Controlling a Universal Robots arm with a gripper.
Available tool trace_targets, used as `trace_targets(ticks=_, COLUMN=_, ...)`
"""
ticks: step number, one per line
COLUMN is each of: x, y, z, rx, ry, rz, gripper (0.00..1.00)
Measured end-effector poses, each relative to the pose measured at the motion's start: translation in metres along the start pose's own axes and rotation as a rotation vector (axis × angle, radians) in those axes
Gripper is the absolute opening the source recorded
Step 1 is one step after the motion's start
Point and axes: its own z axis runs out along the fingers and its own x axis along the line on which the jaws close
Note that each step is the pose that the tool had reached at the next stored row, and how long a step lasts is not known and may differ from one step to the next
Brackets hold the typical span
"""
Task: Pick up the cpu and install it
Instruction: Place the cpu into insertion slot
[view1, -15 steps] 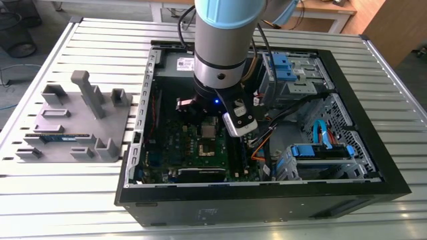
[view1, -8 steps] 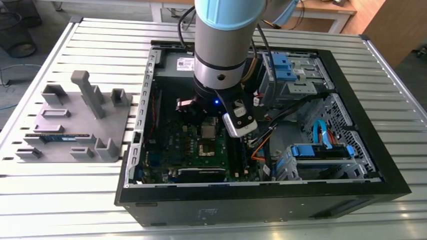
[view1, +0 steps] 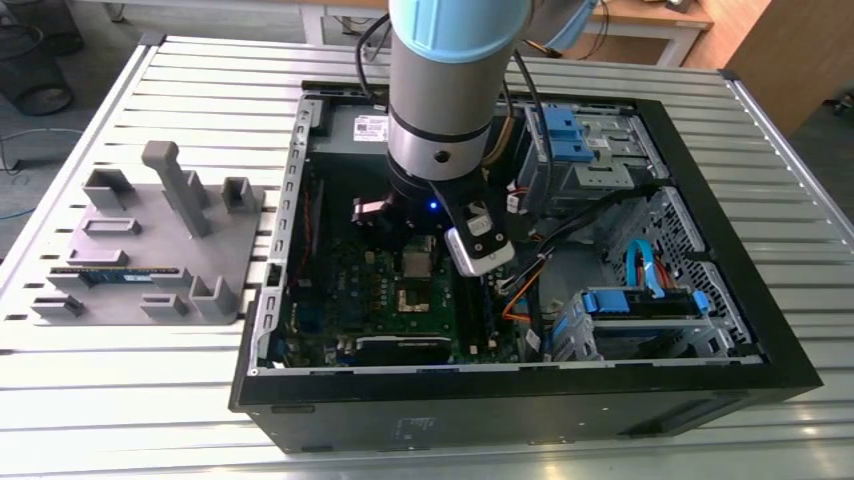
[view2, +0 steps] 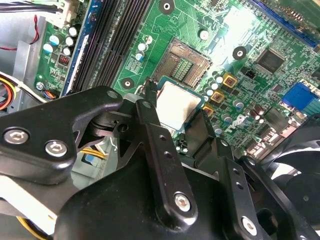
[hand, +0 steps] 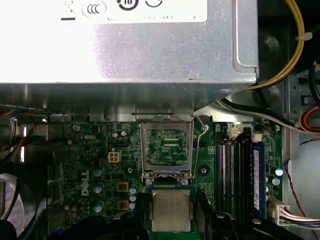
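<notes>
First wrist view: end effector (hand: 171, 216) clasps cpu (hand: 171, 209).

cpu (view2: 175, 102) | lower part hidden behind jaws; power supply (hand: 125, 50) | cut off by picture edge

Between the matte black fingers (view2: 152, 130) of your gripper (view2: 175, 107), the cpu (hand: 171, 210) shows a silver-grey top with a thin pale-green rim. Just beyond it the motherboard (hand: 90, 150) is green, speckled with gold and silver parts, and the socket frame (hand: 166, 150) is bright silver. Beside the gripper, a blue memory stick (hand: 256, 180) sits among black slots. Further ahead, the power supply (hand: 150, 60) is plain grey, with yellow cables (hand: 296, 45) alongside.
</notes>
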Motion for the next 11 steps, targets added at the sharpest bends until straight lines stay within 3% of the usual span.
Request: trace_targets(ticks=11, x=-0.0001, y=-0.0004, z=0.0019, rx=0.0004, ry=0.0002, rz=0.0, gripper=0.47)
